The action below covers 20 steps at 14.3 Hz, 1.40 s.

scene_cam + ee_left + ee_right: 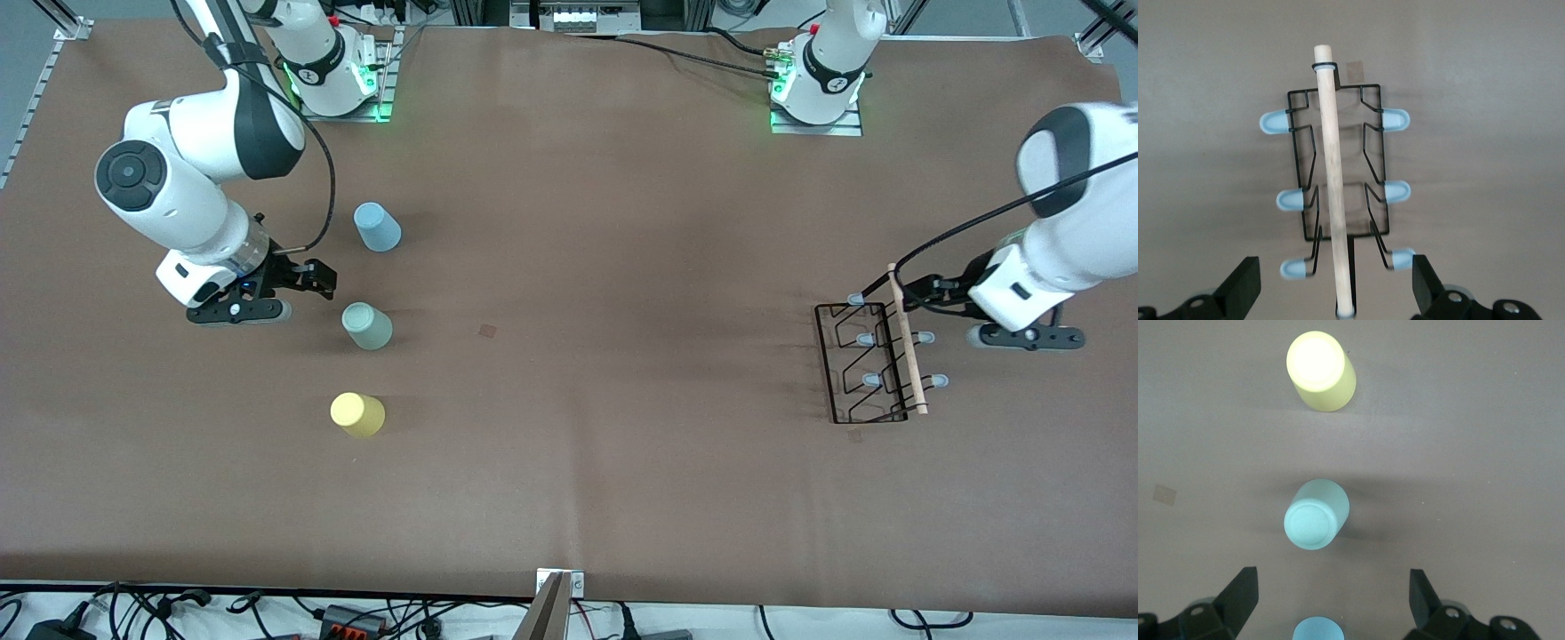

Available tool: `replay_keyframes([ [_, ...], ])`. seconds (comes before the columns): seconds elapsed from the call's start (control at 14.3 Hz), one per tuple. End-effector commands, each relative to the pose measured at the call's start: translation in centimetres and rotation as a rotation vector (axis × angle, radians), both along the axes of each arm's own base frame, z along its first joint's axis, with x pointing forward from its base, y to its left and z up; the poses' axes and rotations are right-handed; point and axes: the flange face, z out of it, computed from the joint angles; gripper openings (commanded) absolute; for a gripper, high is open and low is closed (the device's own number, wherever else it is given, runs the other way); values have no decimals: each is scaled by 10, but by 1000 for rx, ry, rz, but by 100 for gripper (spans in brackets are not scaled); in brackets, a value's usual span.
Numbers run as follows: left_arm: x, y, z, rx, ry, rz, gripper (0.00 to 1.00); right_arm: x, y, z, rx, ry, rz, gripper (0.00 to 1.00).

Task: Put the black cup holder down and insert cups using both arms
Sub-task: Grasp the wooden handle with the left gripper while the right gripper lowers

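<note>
**Wire rack at one end, three upturned cups at the other**

The black cup holder (pixel 869 363) stands at centre right of the front view, toward the left arm's end of the table (pixel 569 444). It is a thin black wire frame with a light wooden rod (pixel 907 339) running along its top and six pale blue-tipped pegs (pixel 1277 122), three down each side. The left gripper (pixel 925 289) is over the rod's end nearest the robot bases, its fingers (pixel 1239 283) spread wide with the rod between them, untouched.

In the left third of the front view, three tapered cups stand upside down in a column, well apart: the light blue cup (pixel 377 227) highest, the grey-green cup (pixel 366 326) in the middle, the yellow cup (pixel 357 414) lowest. The right gripper (pixel 307 276) is near the grey-green cup, fingers (pixel 1238 597) spread and holding nothing.
</note>
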Motion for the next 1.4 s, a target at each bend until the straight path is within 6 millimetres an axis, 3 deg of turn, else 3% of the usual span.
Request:
replay_keyframes([
  [0.0, -15, -6, -20, 17, -49, 2, 82, -2, 9, -9, 11, -17, -13, 100],
  [0.28, -21, -10, -47, 18, -59, -3, 41, 1, 9, -40, 18, -36, -14, 100],
  [0.56, -20, -5, -63, 19, -34, -2, 38, -1, 20, -65, 31, -88, -2, 100],
  [0.91, -19, -5, -70, 21, -27, -9, 18, -11, 18, -99, 18, -23, -17, 100],
  [1.12, -17, -5, -60, 19, -38, -20, 4, -13, 18, -105, 16, -12, -17, 100],
  [1.26, -8, -7, -37, 18, -46, -18, 3, -14, 18, -113, 14, -2, -18, 100],
  [1.33, 0, -13, -15, 15, -30, -26, 3, -14, 18, -116, 13, 1, -16, 100],
])
